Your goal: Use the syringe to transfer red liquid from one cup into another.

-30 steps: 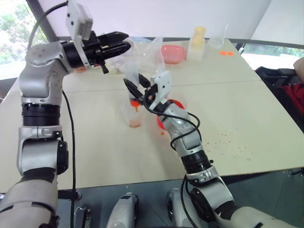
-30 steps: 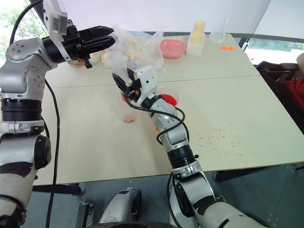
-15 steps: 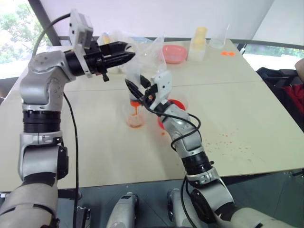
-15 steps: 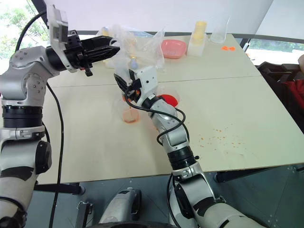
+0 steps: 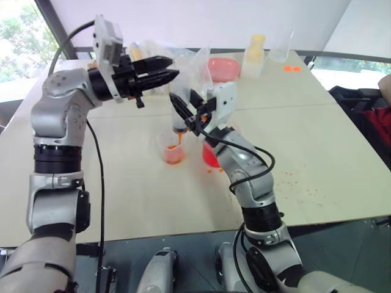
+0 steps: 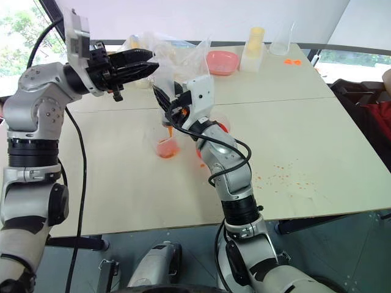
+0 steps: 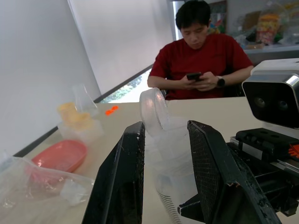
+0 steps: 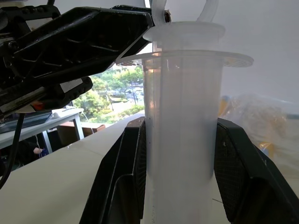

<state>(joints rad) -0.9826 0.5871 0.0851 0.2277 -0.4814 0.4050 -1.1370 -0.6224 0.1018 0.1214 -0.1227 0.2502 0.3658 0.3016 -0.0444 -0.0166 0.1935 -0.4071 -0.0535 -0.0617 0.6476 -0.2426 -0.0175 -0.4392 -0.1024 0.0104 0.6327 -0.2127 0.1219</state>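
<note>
I see right gripper pinching syringe barrel between fingers, nozzle over small cup; left gripper part-spread around plunger top; I judge barrel light, stiff, slick

1. Clear syringe, upright at frame centre, orange-stained nozzle down over small cup.
2. Small clear cup, red liquid inside.
3. Spouted beaker just right, holding red.

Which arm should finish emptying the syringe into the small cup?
Left. The left gripper holds the plunger top, while the right gripper clamps the syringe barrel over the small cup.
</note>
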